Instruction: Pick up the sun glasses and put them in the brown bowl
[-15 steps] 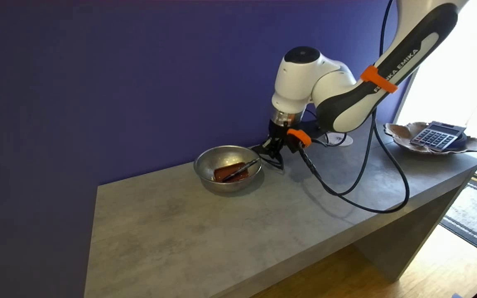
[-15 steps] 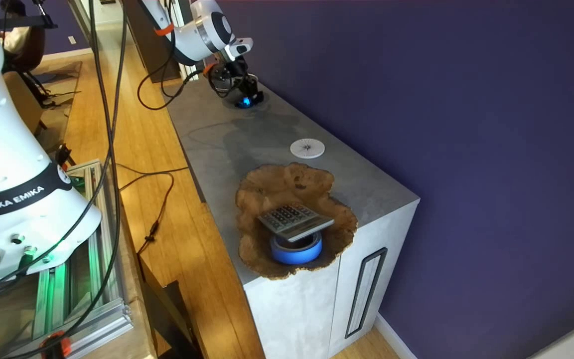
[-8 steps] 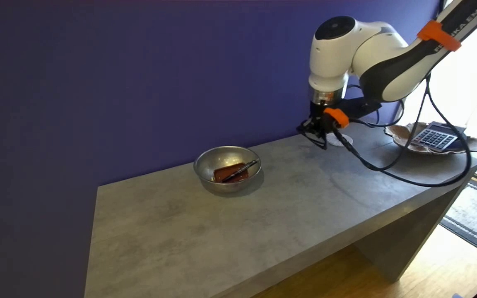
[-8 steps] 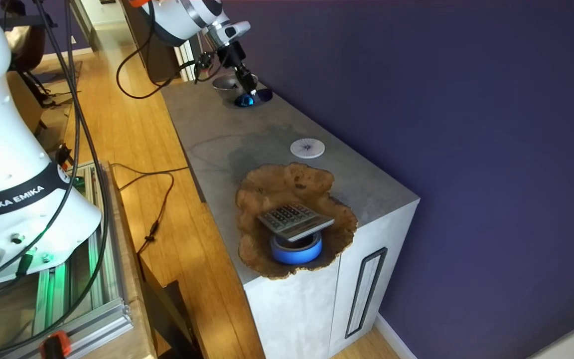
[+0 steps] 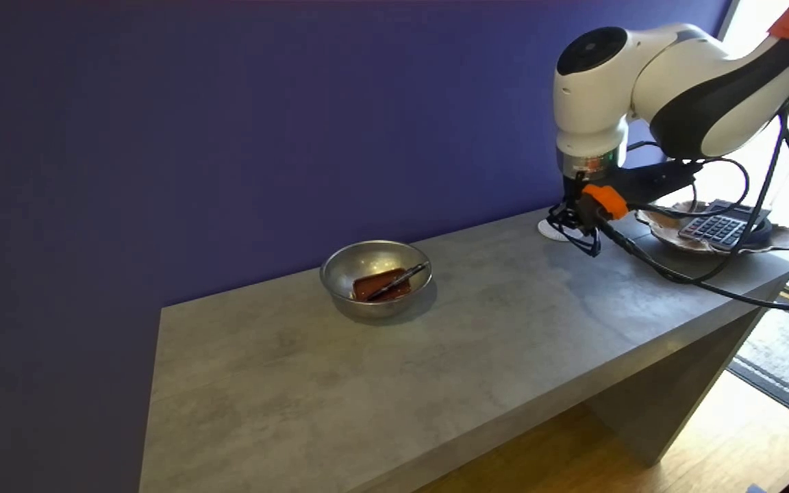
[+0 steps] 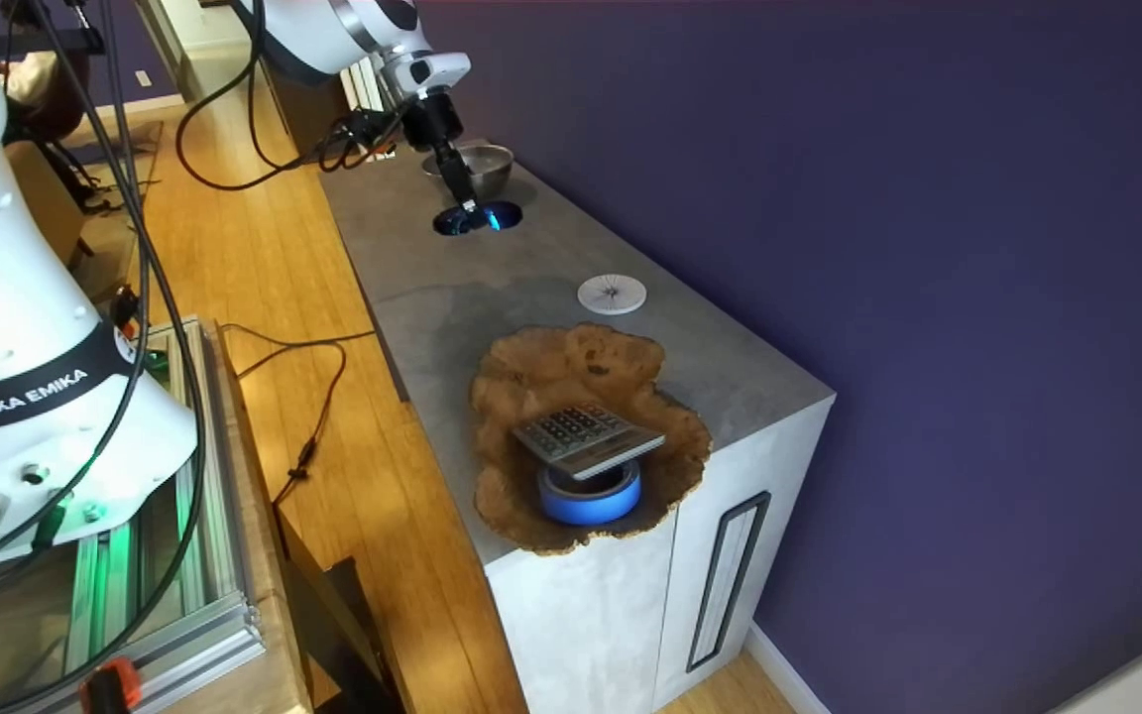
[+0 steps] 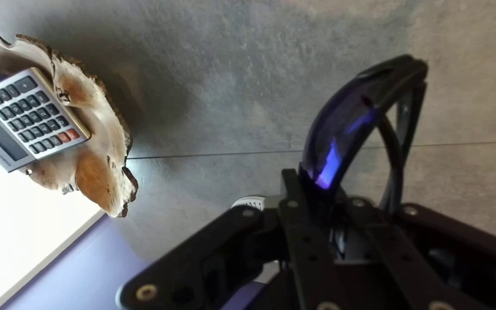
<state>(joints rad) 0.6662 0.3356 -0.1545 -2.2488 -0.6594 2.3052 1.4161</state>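
The black sun glasses with dark, blue-shining lenses hang in my shut gripper in both exterior views (image 5: 587, 242) (image 6: 455, 221) and the wrist view (image 7: 338, 133). My gripper (image 7: 319, 200) pinches them near one lens, above the table; it also shows in both exterior views (image 5: 570, 213) (image 6: 472, 206). The brown bowl (image 6: 512, 387) is shallow with an irregular rim and stands at the table's end. It also shows in an exterior view (image 5: 786, 239) and at the left of the wrist view (image 7: 101, 116). The gripper is apart from it, between it and the metal bowl.
A grey calculator (image 6: 586, 436) rests tilted on a blue tape roll (image 6: 591, 506) inside the brown bowl. A white round coaster (image 6: 612, 295) lies near the wall. A silver metal bowl (image 5: 350, 263) holds a reddish tray (image 5: 374, 284) and a pen (image 5: 405, 277).
My gripper has lifted the sun glasses from beside the metal bowl and carried them along the table toward the brown bowl. The bowls have not moved.
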